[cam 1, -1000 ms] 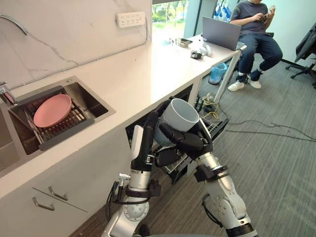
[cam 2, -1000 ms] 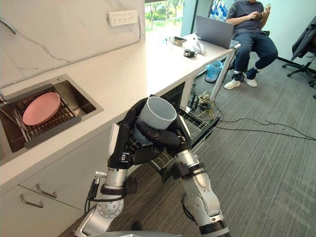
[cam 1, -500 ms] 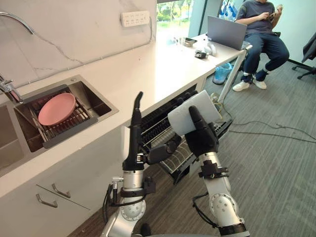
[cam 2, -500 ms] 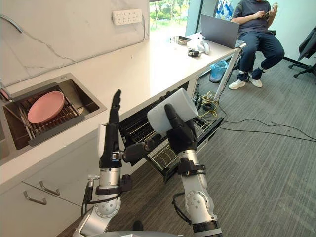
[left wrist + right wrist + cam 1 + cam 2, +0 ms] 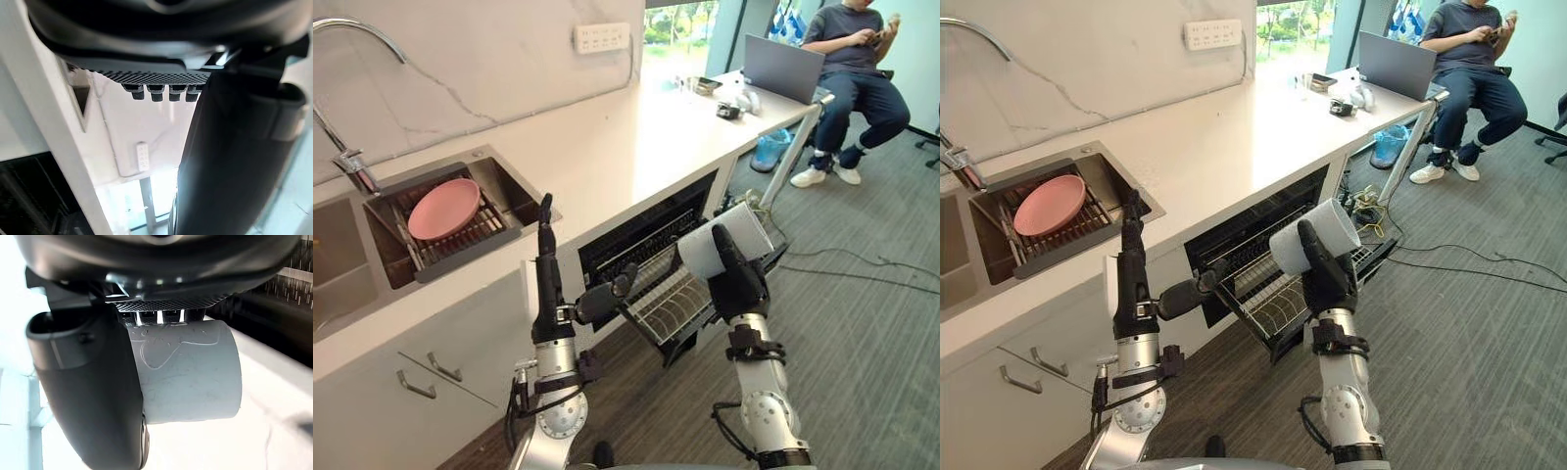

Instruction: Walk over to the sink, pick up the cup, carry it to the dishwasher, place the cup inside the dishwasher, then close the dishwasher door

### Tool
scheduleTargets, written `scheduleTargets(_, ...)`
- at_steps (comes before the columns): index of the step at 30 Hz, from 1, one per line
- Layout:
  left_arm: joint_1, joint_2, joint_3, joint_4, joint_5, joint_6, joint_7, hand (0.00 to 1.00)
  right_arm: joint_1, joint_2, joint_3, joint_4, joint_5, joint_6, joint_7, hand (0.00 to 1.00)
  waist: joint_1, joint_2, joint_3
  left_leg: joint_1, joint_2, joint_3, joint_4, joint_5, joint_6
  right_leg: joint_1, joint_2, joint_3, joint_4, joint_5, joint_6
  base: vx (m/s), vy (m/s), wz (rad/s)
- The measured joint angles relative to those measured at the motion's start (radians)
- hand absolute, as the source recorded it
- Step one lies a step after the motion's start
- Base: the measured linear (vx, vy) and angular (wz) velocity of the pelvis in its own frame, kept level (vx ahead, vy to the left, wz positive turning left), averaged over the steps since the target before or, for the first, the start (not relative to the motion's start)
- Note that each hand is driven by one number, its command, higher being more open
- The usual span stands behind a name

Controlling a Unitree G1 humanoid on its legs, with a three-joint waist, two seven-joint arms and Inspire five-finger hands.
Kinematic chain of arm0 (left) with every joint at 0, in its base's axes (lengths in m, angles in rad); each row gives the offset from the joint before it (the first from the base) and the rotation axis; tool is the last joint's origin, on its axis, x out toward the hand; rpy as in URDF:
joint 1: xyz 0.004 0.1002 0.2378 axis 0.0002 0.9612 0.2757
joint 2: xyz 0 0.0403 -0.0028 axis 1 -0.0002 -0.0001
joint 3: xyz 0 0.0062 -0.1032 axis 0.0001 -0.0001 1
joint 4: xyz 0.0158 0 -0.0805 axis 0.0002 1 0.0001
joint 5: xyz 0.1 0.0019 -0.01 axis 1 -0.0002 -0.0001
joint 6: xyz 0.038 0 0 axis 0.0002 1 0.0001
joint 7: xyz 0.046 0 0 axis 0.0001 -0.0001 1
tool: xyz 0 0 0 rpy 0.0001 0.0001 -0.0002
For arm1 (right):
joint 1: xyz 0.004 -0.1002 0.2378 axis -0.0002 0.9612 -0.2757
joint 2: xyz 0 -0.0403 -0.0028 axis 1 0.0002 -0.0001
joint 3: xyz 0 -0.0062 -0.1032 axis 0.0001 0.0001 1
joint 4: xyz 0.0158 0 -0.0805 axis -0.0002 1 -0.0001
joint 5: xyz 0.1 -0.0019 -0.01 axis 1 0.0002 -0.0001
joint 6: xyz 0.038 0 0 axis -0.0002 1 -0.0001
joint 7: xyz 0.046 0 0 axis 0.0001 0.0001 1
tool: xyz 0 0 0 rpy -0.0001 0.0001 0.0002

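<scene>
My right hand (image 5: 740, 284) is shut on the grey cup (image 5: 726, 238), which lies tilted on its side in the grasp. It hangs above the outer end of the pulled-out wire rack (image 5: 664, 299) of the open dishwasher (image 5: 641, 235) under the counter. In the right wrist view the thumb (image 5: 93, 396) lies along the cup (image 5: 193, 377). My left hand (image 5: 546, 269) is open, fingers straight up, in front of the cabinet left of the dishwasher, apart from the cup. The sink (image 5: 514, 191) is at the left.
A pink plate (image 5: 444, 208) rests on a rack in the sink, with the faucet (image 5: 340, 147) behind it. The white counter (image 5: 636, 127) runs to the back right, where a person (image 5: 857, 59) sits by a laptop (image 5: 781, 67). Grey carpet lies to the right.
My left hand has let go of the cup, straightened and drawn off to the left. My right hand alone now carries the cup, tipped over and lower, above the dishwasher rack.
</scene>
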Motion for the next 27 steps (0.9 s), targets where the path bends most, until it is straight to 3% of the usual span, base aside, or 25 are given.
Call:
scheduleTargets(4, 0.051, 0.001, 0.058, 0.158, -0.137, 0.072, -0.065, 1.00, -0.086, -0.114, -0.047, 0.112, -0.227, 0.066, -0.054, 0.00, 0.026, 0.002, 0.001, -0.009, 0.001, -0.020, 0.000, 0.007, -0.001, 0.002, 0.002, -0.015, -0.003, 0.000, 0.000, -0.01, -0.006, 0.15)
scheduleTargets(12, 0.082, 0.049, 0.036, 0.357, -0.112, 0.110, -0.141, 1.00, -0.378, -0.295, -0.038, 0.502, -0.384, 0.179, -0.110, 0.00, 0.101, 0.012, 0.028, -0.057, 0.004, -0.103, 0.004, 0.039, -0.007, 0.002, 0.023, -0.099, -0.019, 0.005, -0.006, -0.02, -0.033, 0.31)
scheduleTargets(17, 0.062, 0.078, 0.056, 0.468, -0.112, 0.108, -0.141, 1.00, -0.572, -0.390, 0.016, 0.703, -0.412, 0.191, -0.108, 0.00, 0.142, 0.017, 0.099, -0.096, 0.017, -0.135, 0.005, 0.060, -0.018, -0.020, 0.043, -0.130, -0.026, 0.012, -0.019, -0.05, -0.038, 0.18)
scheduleTargets(22, -0.022, 0.113, 0.087, 0.504, -0.116, 0.075, -0.128, 1.00, -0.787, -0.483, 0.033, 0.918, -0.425, 0.198, -0.092, 0.00, 0.191, 0.024, 0.235, -0.146, 0.034, -0.176, 0.005, 0.095, -0.030, -0.064, 0.060, -0.169, 0.005, 0.004, -0.038, -0.06, -0.031, 0.19)
scheduleTargets(27, -0.061, 0.121, 0.089, 0.514, -0.150, 0.063, -0.109, 1.00, -0.884, -0.508, 0.049, 0.975, -0.471, 0.199, -0.057, 0.00, 0.216, 0.025, 0.314, -0.170, 0.039, -0.191, 0.005, 0.102, -0.035, -0.099, 0.058, -0.182, 0.046, -0.016, -0.044, -0.04, -0.020, 0.08)
